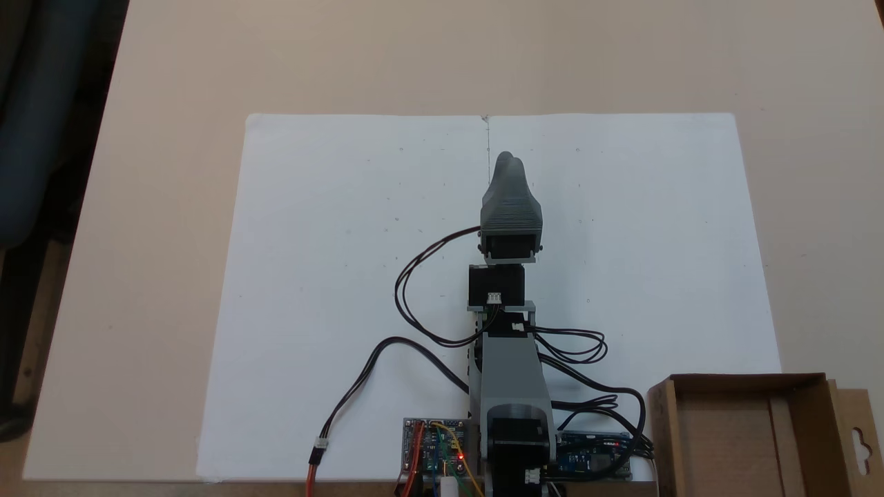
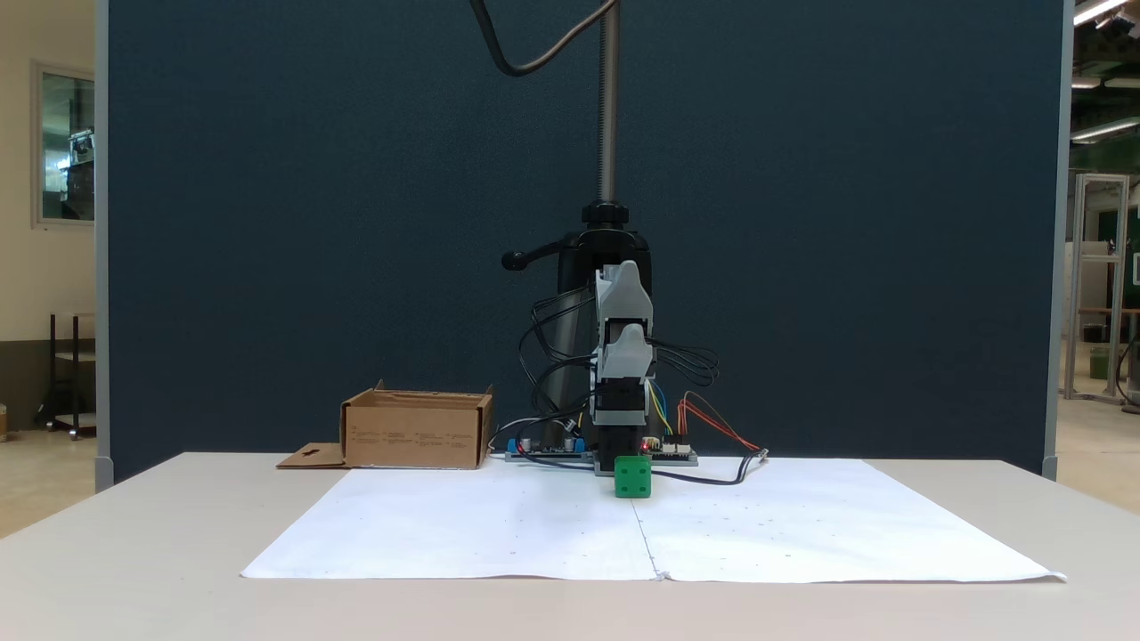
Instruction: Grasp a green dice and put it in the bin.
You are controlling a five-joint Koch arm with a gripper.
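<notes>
The small bright green plastic dice [image 2: 632, 476], seen below the fingers [image 1: 506, 157] which are part open, is judged light, rigid, best pinched across opposite flat faces.

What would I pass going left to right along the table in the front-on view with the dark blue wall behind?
The flat flap, then the cardboard bin, then the green dice sitting in front of the grey arm, then the red wires.
</notes>
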